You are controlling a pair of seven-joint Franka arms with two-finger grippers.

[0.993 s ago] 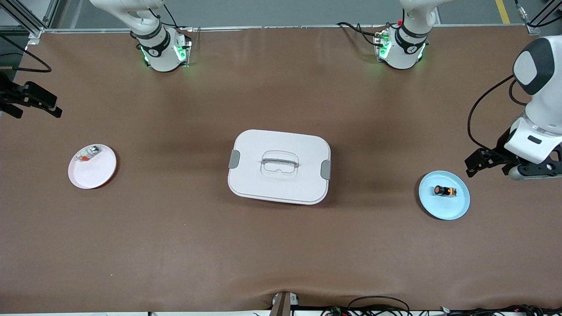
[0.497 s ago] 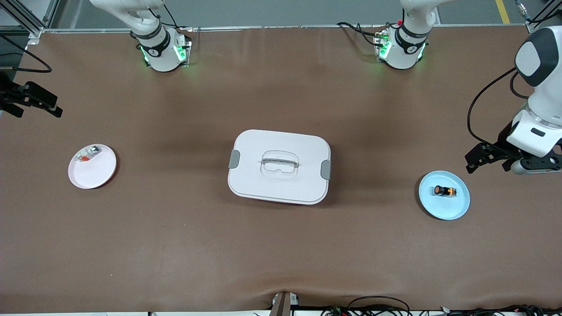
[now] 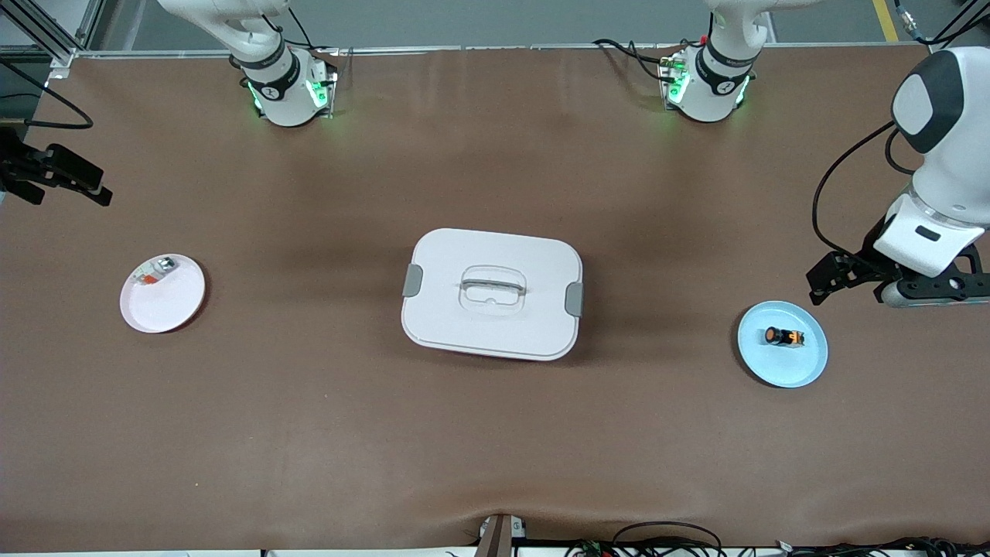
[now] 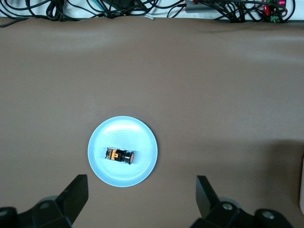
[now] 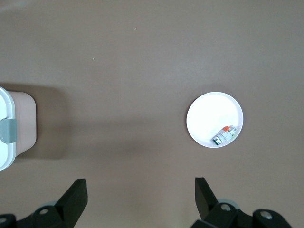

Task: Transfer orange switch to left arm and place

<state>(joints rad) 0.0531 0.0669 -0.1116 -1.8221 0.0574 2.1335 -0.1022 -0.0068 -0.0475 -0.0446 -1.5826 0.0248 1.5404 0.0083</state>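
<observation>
Resting on the blue plate (image 3: 797, 363), toward the left arm's end of the table from the box (image 3: 492, 294), lies the orange switch (image 3: 783, 336); left gripper (image 4: 142, 194) hangs over bare table just beside that plate, jaws spread, empty; right gripper (image 5: 140, 194) hangs at the right arm's end, jaws spread, empty.

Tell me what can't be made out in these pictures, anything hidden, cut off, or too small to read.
- Right gripper: front view's edge cuts off most of its arm.
- Left gripper: the left wrist view's edge crops all but its fingertips.
- Box: the right wrist view's edge leaves one end only.
- Orange switch on the blue plate: markings too small.
- Small silver-grey piece on the white plate: too small to identify.
</observation>
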